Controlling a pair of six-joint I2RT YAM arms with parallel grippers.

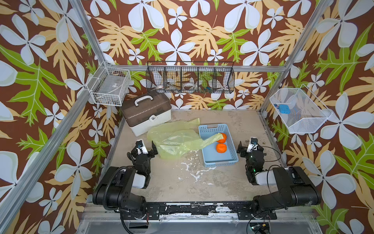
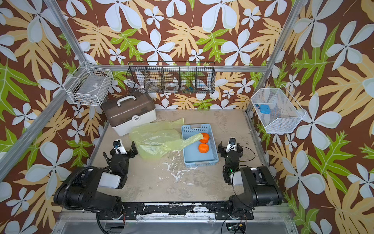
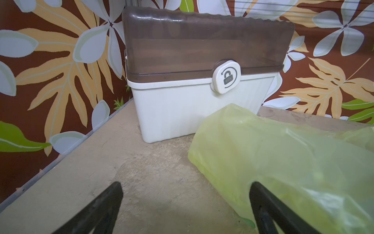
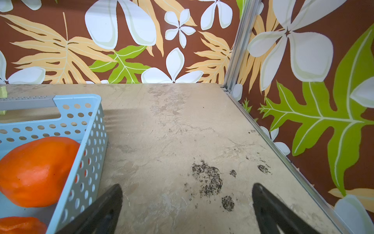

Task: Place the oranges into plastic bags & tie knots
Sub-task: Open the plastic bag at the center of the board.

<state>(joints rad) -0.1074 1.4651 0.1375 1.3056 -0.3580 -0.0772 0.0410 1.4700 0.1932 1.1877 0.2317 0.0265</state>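
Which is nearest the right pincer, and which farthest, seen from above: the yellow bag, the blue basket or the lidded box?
From the right pincer, in a top view:
1. Basket: just to its left.
2. Bag: farther left, mid-table.
3. Box: back-left corner.

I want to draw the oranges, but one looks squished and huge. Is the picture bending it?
Yes. In the right wrist view, the close wide lens stretches that orange; in both top views the oranges look round, small and a bit soft.
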